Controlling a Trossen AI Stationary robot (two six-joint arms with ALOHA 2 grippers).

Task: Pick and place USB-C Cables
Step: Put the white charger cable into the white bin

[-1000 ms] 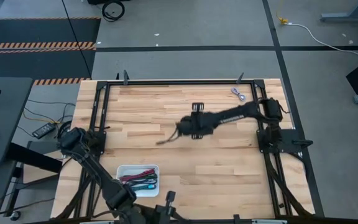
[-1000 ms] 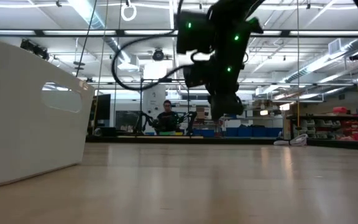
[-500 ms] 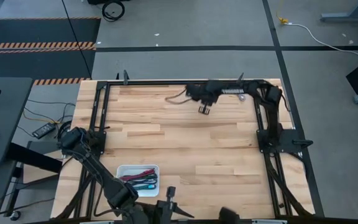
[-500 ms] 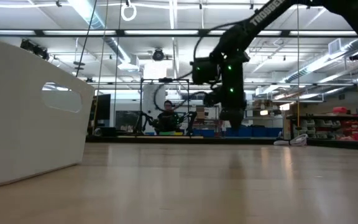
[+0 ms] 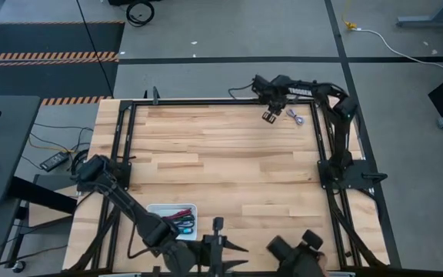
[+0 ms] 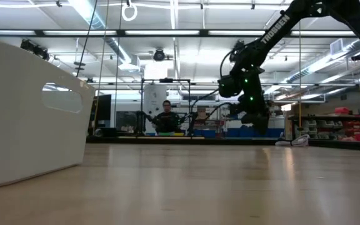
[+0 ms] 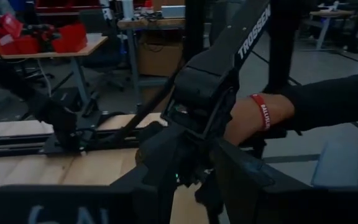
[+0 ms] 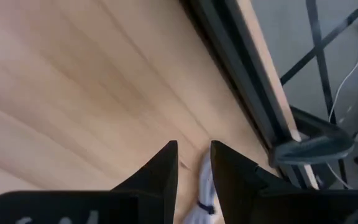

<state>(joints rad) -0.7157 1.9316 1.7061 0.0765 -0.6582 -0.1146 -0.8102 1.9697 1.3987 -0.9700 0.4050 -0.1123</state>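
The silver-grey cable bundle (image 5: 295, 117) lies flat on the wooden table near its far right corner. My right gripper (image 5: 268, 117) hovers just to its left, above the table (image 6: 259, 127), open by a narrow gap. In the right wrist view the bundle (image 8: 204, 194) shows between and beyond the fingers (image 8: 194, 155). The green, dark red and teal bundles (image 5: 174, 220) lie in the white tray (image 5: 149, 208) near the near edge. My left arm is folded at the near edge, with its gripper (image 5: 218, 225) beside the tray.
The black frame rail (image 5: 206, 102) runs along the far edge, right behind my right gripper. The tray's tall white wall (image 6: 30, 106) fills the low view's left. A person's arm with a red wristband (image 7: 263, 112) holds a dark arm beyond the near edge.
My right gripper has swung from the table's middle to the far edge, then right along it toward the silver-grey bundle, and has come lower. My left arm has shifted slightly at the near edge. The bundles in the tray have stayed put.
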